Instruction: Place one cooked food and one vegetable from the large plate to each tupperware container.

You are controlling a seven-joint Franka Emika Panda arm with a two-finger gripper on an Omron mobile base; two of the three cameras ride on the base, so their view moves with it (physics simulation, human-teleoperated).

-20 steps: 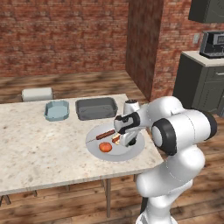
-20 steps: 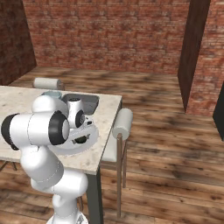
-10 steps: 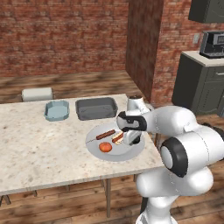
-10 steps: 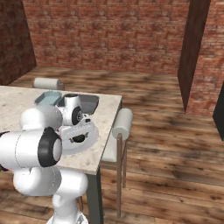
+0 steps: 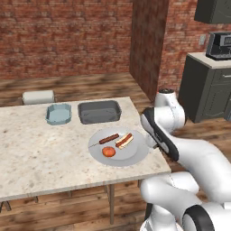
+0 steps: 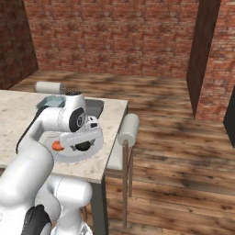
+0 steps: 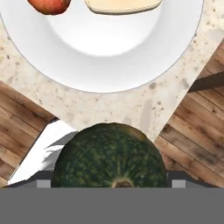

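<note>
Green ball gripped, lifted over the plate's near edge.

The gripper (image 7: 111, 186) was clamped on the dark green ball (image 7: 109, 155), which seemed clear of the large plate (image 7: 105, 61), though the hand view left that uncertain. On the plate (image 5: 118, 146) lay the skewered sausage (image 5: 108, 138), the hot dog (image 5: 125, 140) and the tomato (image 5: 108, 152). Beyond, side by side on the stone counter (image 5: 40, 153), sat the dark-grey tub (image 5: 99, 111) and the light-blue tub (image 5: 59, 113).
</note>
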